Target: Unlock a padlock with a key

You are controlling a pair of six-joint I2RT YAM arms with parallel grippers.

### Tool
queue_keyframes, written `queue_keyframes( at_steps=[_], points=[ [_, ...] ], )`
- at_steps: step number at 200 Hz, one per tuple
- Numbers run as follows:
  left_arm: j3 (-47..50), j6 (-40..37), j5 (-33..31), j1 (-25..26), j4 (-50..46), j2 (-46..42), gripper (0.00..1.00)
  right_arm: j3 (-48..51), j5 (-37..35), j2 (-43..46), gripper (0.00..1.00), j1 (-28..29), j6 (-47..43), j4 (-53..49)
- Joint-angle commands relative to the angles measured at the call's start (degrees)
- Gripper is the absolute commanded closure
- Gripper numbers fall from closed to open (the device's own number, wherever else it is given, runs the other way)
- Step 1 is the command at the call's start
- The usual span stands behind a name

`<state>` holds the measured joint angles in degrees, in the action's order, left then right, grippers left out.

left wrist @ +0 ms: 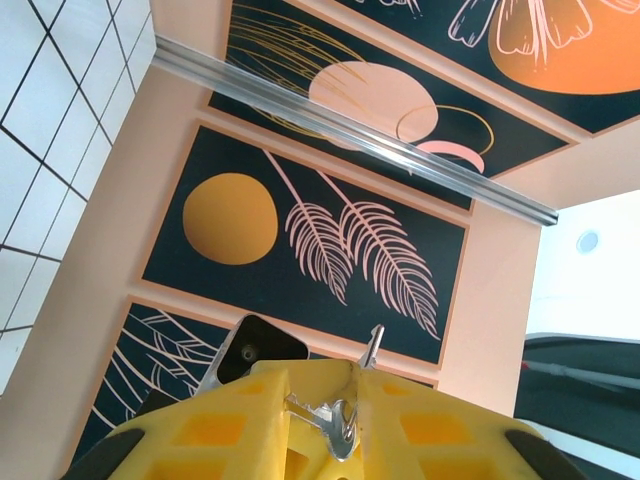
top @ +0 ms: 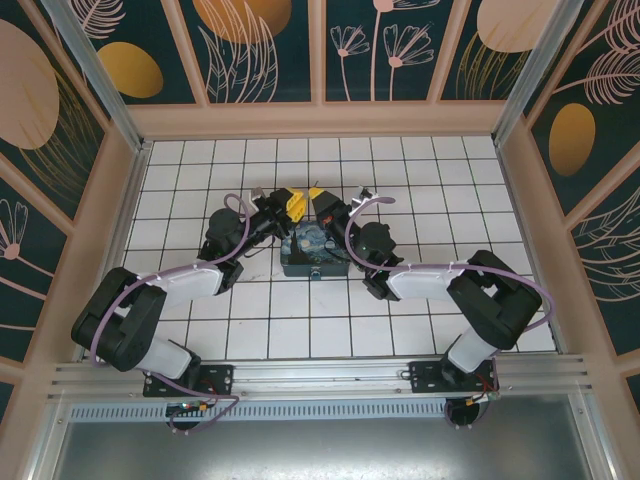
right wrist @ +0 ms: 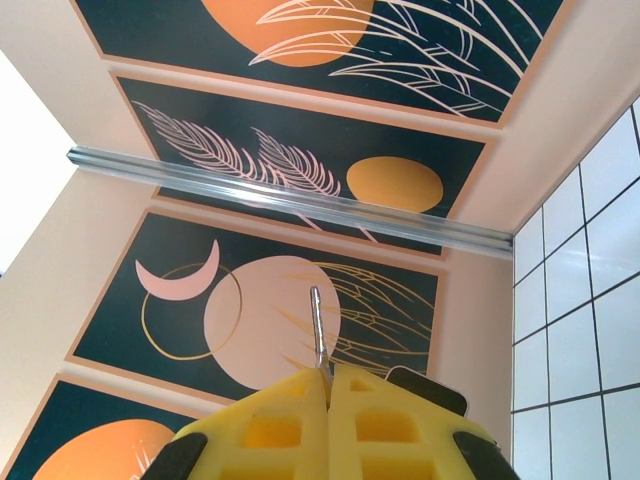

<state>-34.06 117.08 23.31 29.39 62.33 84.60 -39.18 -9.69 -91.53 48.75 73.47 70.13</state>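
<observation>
In the left wrist view my left gripper [left wrist: 360,368] has its yellow fingers [left wrist: 240,425] partly open around a small silvery thing [left wrist: 374,346]. A blade held by my right gripper pokes up from behind the tips, and a second key [left wrist: 328,418] on a ring hangs in the hollow below. My right gripper [right wrist: 328,372] is shut on a thin silvery blade [right wrist: 316,325], apparently a key seen edge-on. From above, the left gripper [top: 291,205] and the right gripper [top: 322,203] stand tip to tip, raised over the starry-night box [top: 313,250]. The padlock is hidden.
The box lies mid-floor on white tiles [top: 300,320], with both arms curving in around it. Patterned walls [top: 320,50] close in the back and sides. A metal rail [top: 320,375] runs along the near edge.
</observation>
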Motion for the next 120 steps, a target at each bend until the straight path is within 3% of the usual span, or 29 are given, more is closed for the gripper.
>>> queue_keyframes(
  at_steps=[1,49,98,120],
  points=[
    [0.1,-1.0,-1.0,0.3,1.7,0.1,0.76,1.2,-1.2,1.3,1.0,0.4,0.5,1.2],
    [-0.1,-1.7,-1.1,0.3,0.2,-0.4,0.82,1.2,-1.3,1.2,1.0,0.4,0.6,1.1],
    [-0.5,-4.3,-0.9,0.3,-1.8,-0.2,1.0,1.8,-1.0,1.8,1.0,0.4,0.8,-0.1],
    [-1.5,-11.0,-0.2,0.3,-4.7,-0.3,1.0,5.2,-1.2,5.8,0.64,-0.2,0.4,-3.8]
  ],
)
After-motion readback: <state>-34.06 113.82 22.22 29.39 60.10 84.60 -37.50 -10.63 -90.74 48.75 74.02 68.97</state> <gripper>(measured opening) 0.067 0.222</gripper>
